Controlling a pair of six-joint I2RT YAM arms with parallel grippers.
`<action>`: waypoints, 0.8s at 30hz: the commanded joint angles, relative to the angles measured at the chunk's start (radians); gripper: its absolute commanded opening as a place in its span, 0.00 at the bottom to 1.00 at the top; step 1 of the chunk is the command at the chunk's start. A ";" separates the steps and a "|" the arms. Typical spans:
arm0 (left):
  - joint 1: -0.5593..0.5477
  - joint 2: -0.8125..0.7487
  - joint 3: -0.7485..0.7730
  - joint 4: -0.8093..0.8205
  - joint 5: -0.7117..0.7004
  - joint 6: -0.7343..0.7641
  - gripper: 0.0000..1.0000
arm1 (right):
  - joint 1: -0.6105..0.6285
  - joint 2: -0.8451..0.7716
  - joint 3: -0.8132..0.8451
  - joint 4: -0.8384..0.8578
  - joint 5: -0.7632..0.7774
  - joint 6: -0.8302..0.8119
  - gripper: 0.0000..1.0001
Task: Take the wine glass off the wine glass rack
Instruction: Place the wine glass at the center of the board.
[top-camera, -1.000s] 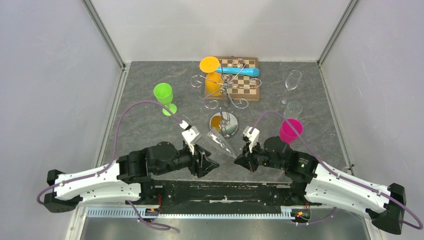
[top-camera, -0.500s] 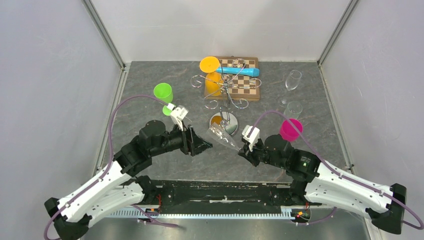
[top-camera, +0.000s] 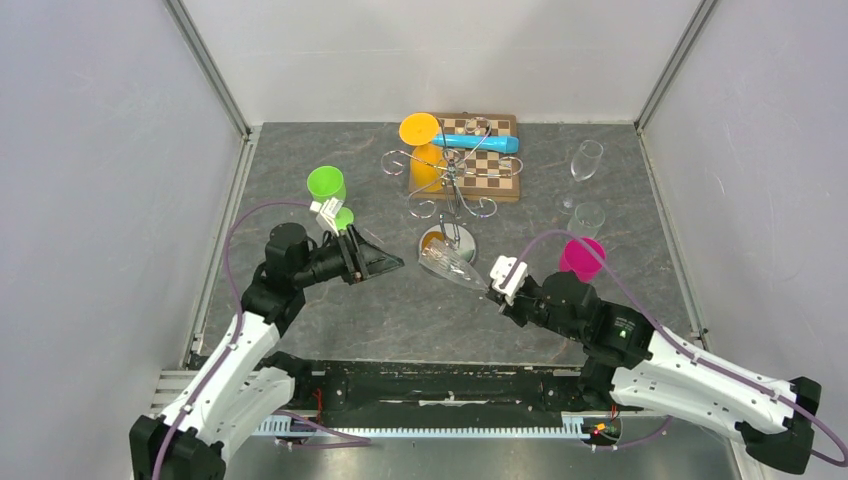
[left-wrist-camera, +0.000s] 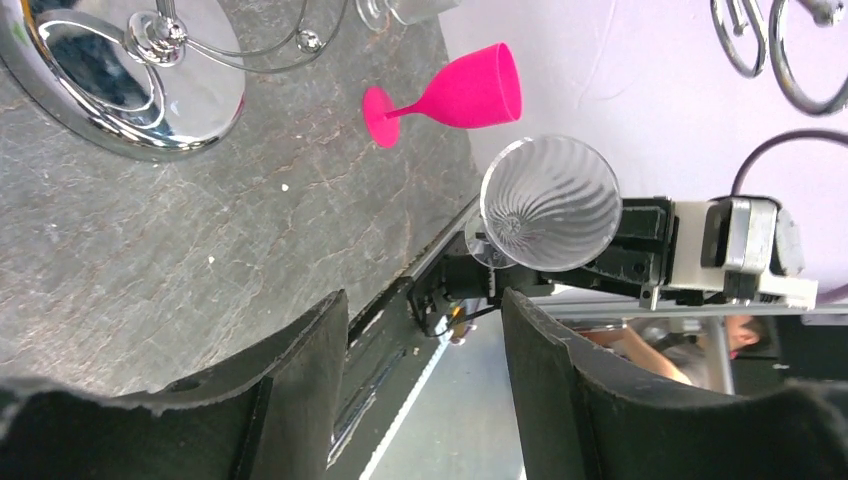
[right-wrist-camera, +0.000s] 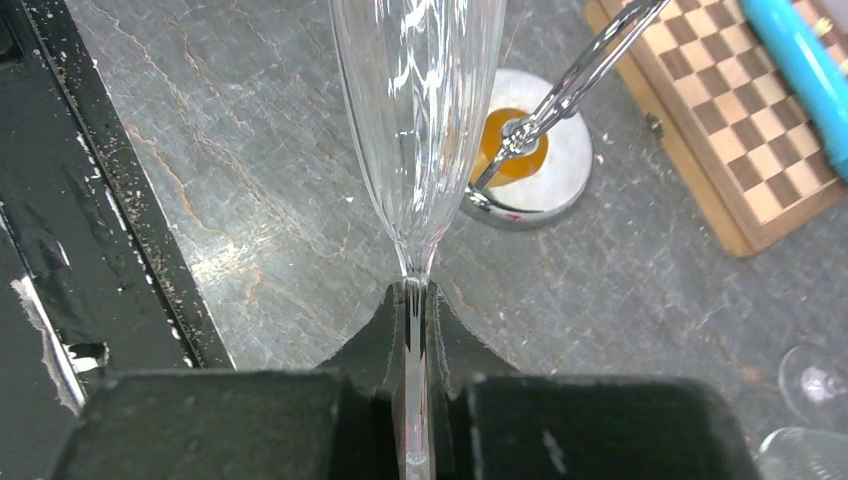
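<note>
right fingers (right-wrist-camera: 365, 335) clenched on wine glass (right-wrist-camera: 420, 120) stem, bowl ahead of them, apparently clear of wine glass rack (right-wrist-camera: 565, 160); left fingers (left-wrist-camera: 300, 390) released. Swing upright slowly.

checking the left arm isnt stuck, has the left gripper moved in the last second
Yes. In the top view the left gripper has moved up and left, ending close beside the green glass, which stayed put. Its jaws stand open.

We read no text, label, brand, number or sign in any of the three views. The wine glass (right-wrist-camera: 418, 130) and the wine glass rack (top-camera: 452, 190) bear no marking we can make out. The chessboard (top-camera: 497, 168) shows only its squares.
</note>
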 joint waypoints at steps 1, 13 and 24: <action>0.049 0.020 -0.029 0.187 0.159 -0.142 0.64 | 0.004 -0.019 0.009 0.057 -0.026 -0.127 0.00; 0.107 0.058 -0.084 0.284 0.260 -0.249 0.62 | 0.005 0.030 0.024 0.129 -0.103 -0.241 0.00; 0.121 0.056 -0.083 0.207 0.276 -0.202 0.60 | 0.011 0.117 0.081 0.139 -0.138 -0.281 0.00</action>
